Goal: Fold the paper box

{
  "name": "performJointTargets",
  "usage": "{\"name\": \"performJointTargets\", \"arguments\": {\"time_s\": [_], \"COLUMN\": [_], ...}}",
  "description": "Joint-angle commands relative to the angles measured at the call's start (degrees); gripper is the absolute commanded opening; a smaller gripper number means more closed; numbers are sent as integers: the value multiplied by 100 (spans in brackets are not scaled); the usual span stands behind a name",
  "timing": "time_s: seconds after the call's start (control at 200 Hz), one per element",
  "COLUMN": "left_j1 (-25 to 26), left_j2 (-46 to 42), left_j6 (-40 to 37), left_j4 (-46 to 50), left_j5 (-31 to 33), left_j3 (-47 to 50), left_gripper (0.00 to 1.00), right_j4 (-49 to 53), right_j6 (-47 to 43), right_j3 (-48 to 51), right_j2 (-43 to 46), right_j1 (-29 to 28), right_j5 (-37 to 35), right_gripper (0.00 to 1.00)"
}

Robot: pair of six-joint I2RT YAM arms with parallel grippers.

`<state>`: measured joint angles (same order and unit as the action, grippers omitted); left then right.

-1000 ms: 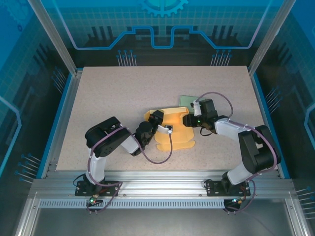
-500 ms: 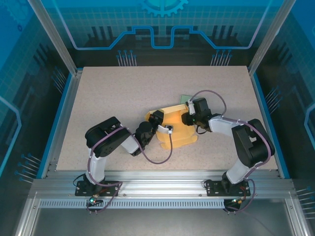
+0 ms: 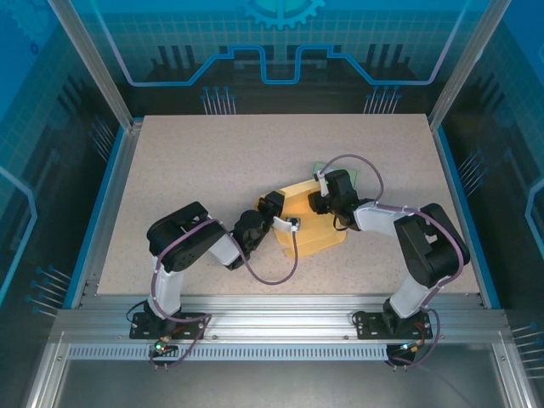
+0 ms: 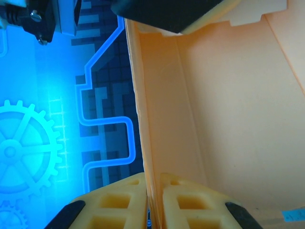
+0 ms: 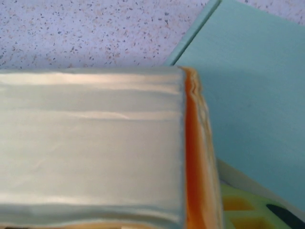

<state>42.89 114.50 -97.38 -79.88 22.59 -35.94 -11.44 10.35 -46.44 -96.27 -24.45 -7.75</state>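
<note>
Paper box wall sits pinched between left tool pads.

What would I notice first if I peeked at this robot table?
The yellow-orange folded paper box in the middle of the speckled table jumps out first. Two grippers meet at it: the left gripper pinches one thin wall of the box, and the right gripper sits at its far right edge. A pale green sheet peeks out just behind the box.
</note>
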Motion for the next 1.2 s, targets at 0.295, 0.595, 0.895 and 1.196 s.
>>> {"name": "performJointTargets", "arguments": {"time_s": [0.295, 0.595, 0.895, 1.196], "left_j1": [-31, -25, 383, 914], "left_j2": [154, 7, -1040, -2804], "left_j6": [170, 298, 1406, 4718], "left_j4": [-28, -28, -28, -28], "left_j5": [-336, -238, 653, 2915], "left_j3": [-106, -106, -248, 138], "left_gripper": [15, 19, 99, 99], "right_j4": [-362, -291, 510, 1365], "right_j6": [-152, -59, 9, -36], "right_j3": [55, 101, 96, -357], "right_j2": [-141, -45, 583, 741], "right_j1": [-51, -57, -122, -139], "right_j5": [329, 152, -583, -437], "right_gripper": [25, 3, 0, 0]}}
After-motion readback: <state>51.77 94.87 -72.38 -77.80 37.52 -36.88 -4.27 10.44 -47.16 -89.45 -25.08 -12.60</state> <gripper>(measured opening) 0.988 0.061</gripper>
